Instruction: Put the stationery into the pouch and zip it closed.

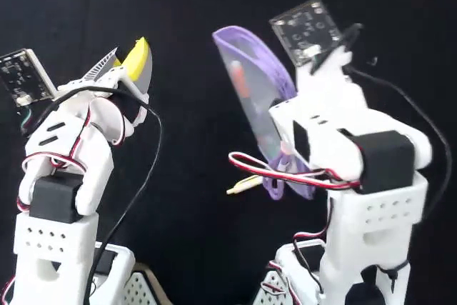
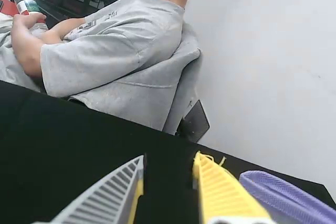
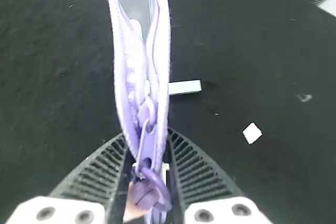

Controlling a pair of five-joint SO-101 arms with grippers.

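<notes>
1. Right tool: jaws clamped on the lower end of the pouch, one jaw on each side of it, beside the zip slider.
2. Left tool: jaws apart, nothing between them. It stands raised and well apart from the pouch, touching nothing.
3. Pouch: held off the tabletop and tilted, its free end pointing up and away from the right tool. An orange-marked item shows through the clear side of the pouch, so at least one item is inside.
4. Zip: the slider sits at the clamped end of the pouch. Beyond it the two edges appear to stand slightly apart. I judge the mouth not yet closed, though this cannot be confirmed.
5. Below the pouch, on the tabletop, lie a pale strip and a small white square. Whether either is stationery cannot be told.
6. Step in hand, as judged: loading is still under way and the zipping is not yet done.
7. Next move, as judged: the right tool holds the pouch firm while the left tool reaches down to the yellow pen on the table to pick it up.
</notes>
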